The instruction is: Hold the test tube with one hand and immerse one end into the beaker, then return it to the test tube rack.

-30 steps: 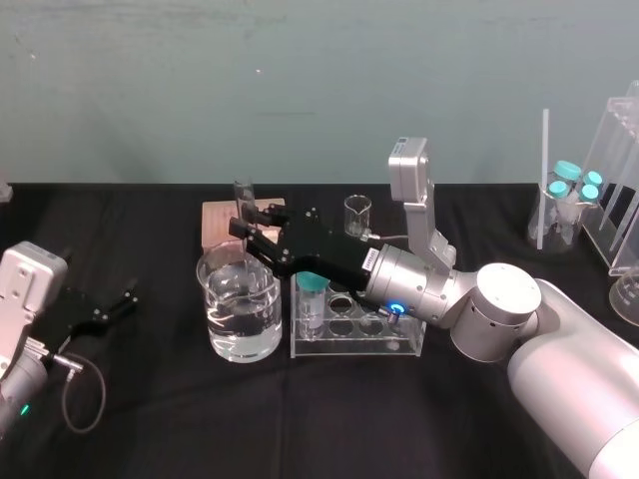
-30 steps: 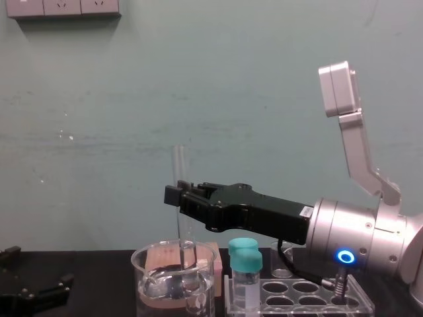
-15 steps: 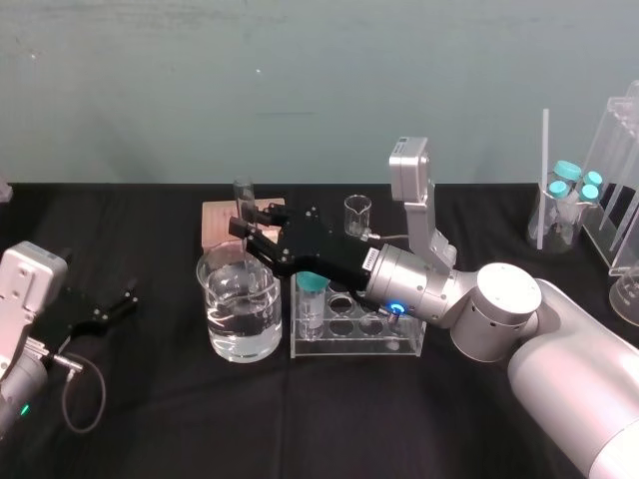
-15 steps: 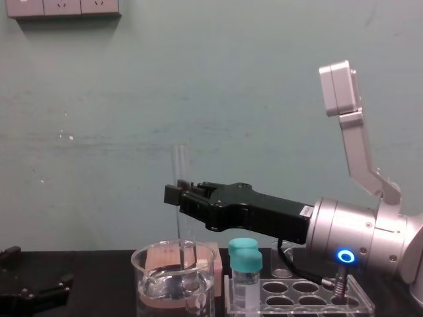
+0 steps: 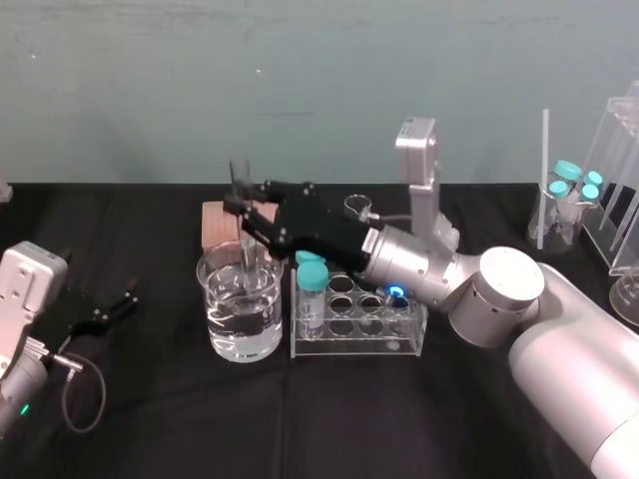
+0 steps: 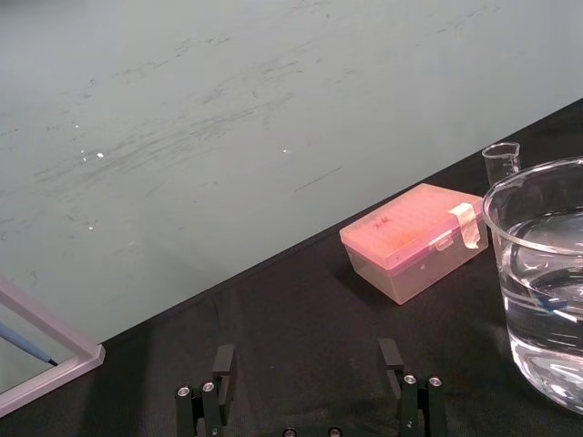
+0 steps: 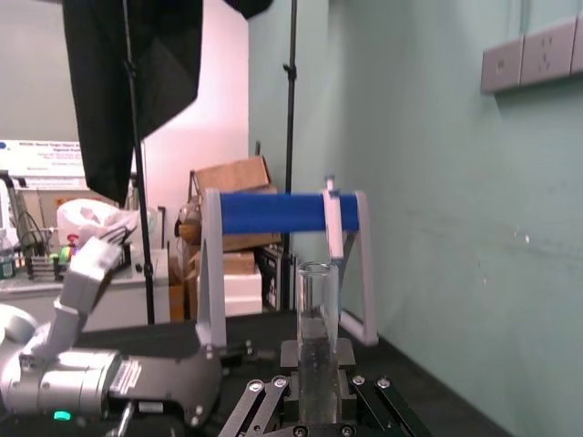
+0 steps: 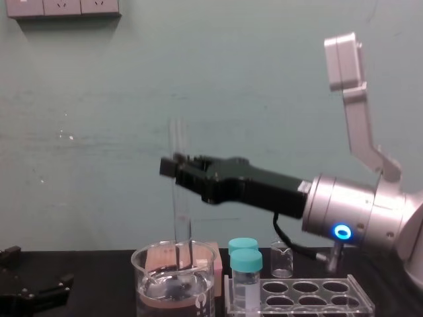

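The test tube stands upright at centre frame above the black bench, pinched by the right hand, with its lower end inside the water-filled beaker. The test tube rack sits just right of the beaker. The left hand rests spread at lower left.

beaker left of test tube rack | test tube upright over beaker, tip seemingly inside | box behind beaker

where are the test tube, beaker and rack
test tube (image 8: 182, 218), chest view, lower shaft
beaker (image 5: 240, 321), head view, front wall
rack (image 5: 355, 344), head view, front wall
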Robot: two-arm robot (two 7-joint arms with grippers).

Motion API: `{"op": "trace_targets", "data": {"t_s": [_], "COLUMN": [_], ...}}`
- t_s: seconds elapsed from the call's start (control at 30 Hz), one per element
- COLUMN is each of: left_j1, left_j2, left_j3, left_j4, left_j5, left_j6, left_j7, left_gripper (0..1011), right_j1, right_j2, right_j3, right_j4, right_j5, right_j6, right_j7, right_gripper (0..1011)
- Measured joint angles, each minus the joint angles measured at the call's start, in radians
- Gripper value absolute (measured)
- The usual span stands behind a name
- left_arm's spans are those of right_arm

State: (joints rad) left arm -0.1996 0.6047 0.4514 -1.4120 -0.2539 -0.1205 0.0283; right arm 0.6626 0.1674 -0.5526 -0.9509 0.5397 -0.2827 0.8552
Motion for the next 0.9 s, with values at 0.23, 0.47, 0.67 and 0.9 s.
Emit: {"op": "trace_targets", "data": {"t_s": [0.23, 0.47, 0.67, 0.9], "left_j1": [0.0, 0.0, 0.0, 0.0], "left_j2": [0.0, 0.0, 0.0, 0.0], "left_j3": [0.0, 0.0, 0.0, 0.0], "left_j4": [0.0, 0.0, 0.0, 0.0], "left_j5": [0.0, 0.0, 0.0, 0.0], "left_j6": [0.0, 0.0, 0.0, 0.0], "left_j7": [0.0, 0.0, 0.0, 0.0], "left_gripper": [1000, 1000, 1000, 1000], "right_j1": [0.003, -0.013, -0.051, -0.129], "right_j2": [0.015, 0.053, 0.11, 0.178], "right_j3": [0.02, 0.063, 0.119, 0.183], "right_j4": [-0.072, -0.181, -0.276, -0.35], "right_j5": [0.017, 0.041, 0.034, -0.007], "right_j6": [-0.02, -0.042, -0.058, -0.044], "right_j7": [-0.007, -0.045, -0.123, -0.231], "right_gripper": [225, 225, 225, 225]}}
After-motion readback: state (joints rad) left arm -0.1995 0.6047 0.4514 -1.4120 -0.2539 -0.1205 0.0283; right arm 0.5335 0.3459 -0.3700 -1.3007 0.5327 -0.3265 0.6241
